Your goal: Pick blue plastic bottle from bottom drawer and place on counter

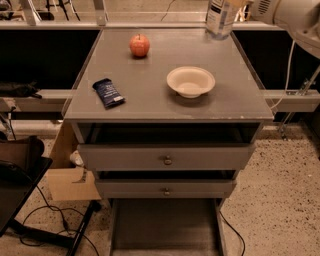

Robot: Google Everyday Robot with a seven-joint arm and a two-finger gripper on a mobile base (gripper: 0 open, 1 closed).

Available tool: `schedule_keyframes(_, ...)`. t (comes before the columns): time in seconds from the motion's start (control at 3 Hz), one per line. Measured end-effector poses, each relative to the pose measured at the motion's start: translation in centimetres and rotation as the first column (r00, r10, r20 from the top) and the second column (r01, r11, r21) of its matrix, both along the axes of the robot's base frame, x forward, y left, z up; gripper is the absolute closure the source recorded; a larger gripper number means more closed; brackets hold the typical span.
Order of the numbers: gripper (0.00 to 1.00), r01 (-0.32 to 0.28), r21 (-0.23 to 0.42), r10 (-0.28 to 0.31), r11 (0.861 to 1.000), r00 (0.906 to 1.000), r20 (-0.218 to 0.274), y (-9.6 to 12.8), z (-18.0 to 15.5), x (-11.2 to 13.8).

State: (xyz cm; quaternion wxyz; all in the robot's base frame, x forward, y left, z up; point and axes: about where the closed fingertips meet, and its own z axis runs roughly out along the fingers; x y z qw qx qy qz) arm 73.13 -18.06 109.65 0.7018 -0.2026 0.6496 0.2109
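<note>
One camera (mounting unknown) looks down from in front, fairly close, over the counter and bottom drawer; the gripper is cropped at top right.

The bottle, at the far right corner of the table, loses its cap and upper part to the top edge. The gripper beside it is almost wholly cut off there. The bottom drawer runs off the lower edge.

I'm working in what is looking like a test lab: speckled floor, loose cables at seven o'clock, metal rails flanking the counter, claw hanging at one o'clock.
</note>
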Motion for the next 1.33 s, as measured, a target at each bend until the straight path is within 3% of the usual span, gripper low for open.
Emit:
schedule_keyframes(0.33, 1.0, 0.027, 0.004, -0.027, 1.0, 0.9991, -0.033, 1.0, -2.7, 4.0)
schedule_keyframes(1.0, 1.0, 0.094, 0.005, -0.093, 0.996, 0.9879, -0.124, -2.3, -9.2, 9.2)
schedule_keyframes(1.33, 1.0, 0.126, 0.008, -0.124, 0.992, 0.981, -0.149, -4.0, -11.7, 10.6)
